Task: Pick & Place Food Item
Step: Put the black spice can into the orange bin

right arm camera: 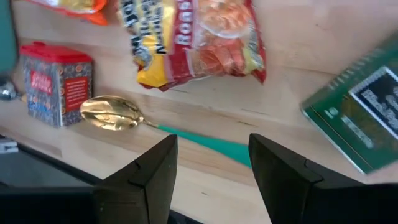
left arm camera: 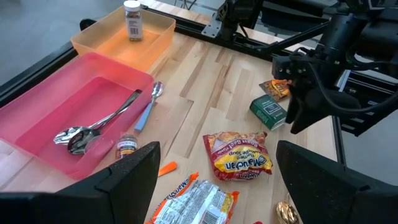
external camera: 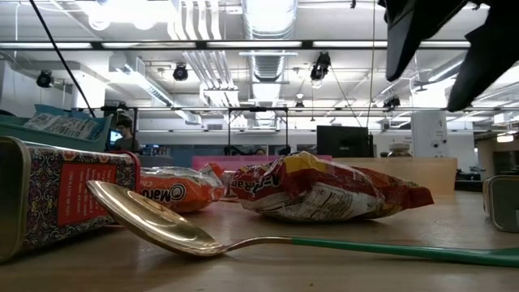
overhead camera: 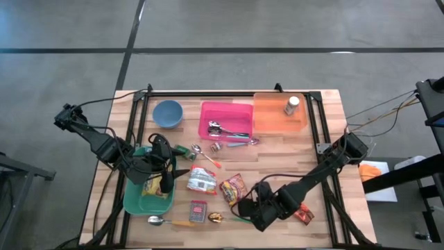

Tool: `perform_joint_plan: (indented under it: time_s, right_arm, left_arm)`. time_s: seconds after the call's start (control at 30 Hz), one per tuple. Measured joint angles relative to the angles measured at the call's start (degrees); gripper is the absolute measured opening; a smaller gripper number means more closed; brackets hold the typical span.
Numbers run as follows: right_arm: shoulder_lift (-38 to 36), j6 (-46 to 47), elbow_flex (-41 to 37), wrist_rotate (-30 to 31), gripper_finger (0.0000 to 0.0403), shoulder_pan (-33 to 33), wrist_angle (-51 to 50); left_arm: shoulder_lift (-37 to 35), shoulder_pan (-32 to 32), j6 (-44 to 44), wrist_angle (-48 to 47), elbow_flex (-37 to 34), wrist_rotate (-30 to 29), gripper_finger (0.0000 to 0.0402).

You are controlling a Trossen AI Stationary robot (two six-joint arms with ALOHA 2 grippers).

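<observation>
- Green tray (overhead camera: pixel 136 201): we count one yellow packet (overhead camera: pixel 154 186) already inside.
- Left gripper (overhead camera: pixel 166 182): above that tray, jaws wide, empty.
- Right gripper (overhead camera: pixel 244 206): half-open, empty, over the green-handled spoon (overhead camera: pixel 220 217).
- Red noodle packet (overhead camera: pixel 233 189): we judge it unplaced, on the bench (overhead camera: pixel 326 118).

- You see a pink bin (overhead camera: pixel 225 111) beside an orange bin (overhead camera: pixel 274 119).
- Your blue bowl (overhead camera: pixel 168 112) sits near a green tray (overhead camera: pixel 137 201).
- The red-and-yellow noodle packet (right arm camera: pixel 196 40) lies by a gold spoon with a green handle (right arm camera: pixel 118 115).
- The tin (right arm camera: pixel 55 82) is red and patterned.
</observation>
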Motion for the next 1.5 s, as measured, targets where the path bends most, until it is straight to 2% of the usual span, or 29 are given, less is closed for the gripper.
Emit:
perform_joint_plan:
  time_s: [0.27, 0.43, 0.5, 0.6, 0.67, 0.9, 1.0, 1.17, 1.4, 1.5]
  right_arm:
    - [-0.02, -16.22, -0.04, 0.18, 0.0194, -0.17, 0.01]
    - [-0.04, -18.02, 0.35, 1.18, 0.0194, -0.97, -0.03]
    - [-0.94, -12.87, 0.38, 0.73, 0.0194, -1.27, -1.64]
    - [-3.04, 1.72, 0.28, 0.62, 0.0194, -1.26, -5.36]
    - [-4.16, 8.09, 0.22, 1.12, 0.0194, -1.17, -7.33]
    - [-7.04, 8.20, 0.15, 1.28, 0.0194, -1.26, -10.12]
    - [-8.04, 12.09, -0.18, -0.58, 0.0194, -1.19, -13.77]
    - [-8.51, 25.20, -1.30, -5.21, 0.0194, -1.31, -18.89]
    - [-8.79, 30.17, -4.51, -6.99, 0.0195, -1.29, -17.07]
    - [-8.76, 31.88, -5.44, -8.16, 0.0210, -1.29, -16.38]
  left_arm:
    - [0.00, 0.00, 0.00, 0.00, 0.00, 0.00, 0.0325]
    - [0.00, 0.00, -0.01, 0.00, 0.00, 0.00, 0.0325]
    - [0.00, 0.00, -0.01, 0.00, 0.00, 0.00, 0.0325]
    - [0.00, 0.00, -0.01, -0.02, 0.00, 0.00, 0.0325]
    - [0.00, 0.00, -0.01, -0.03, 0.00, 0.00, 0.0325]
    - [0.00, 0.00, -0.01, -0.12, 0.00, 0.02, 0.0325]
    - [0.00, 0.00, -0.01, -0.15, 0.00, 0.02, 0.0325]
    - [0.00, 0.00, -0.01, -0.19, 0.00, 0.02, 0.0325]
    - [0.00, 0.00, -0.01, -0.20, 0.00, 0.02, 0.0325]
    - [0.00, 0.00, -0.01, -0.20, 0.00, 0.02, 0.0325]
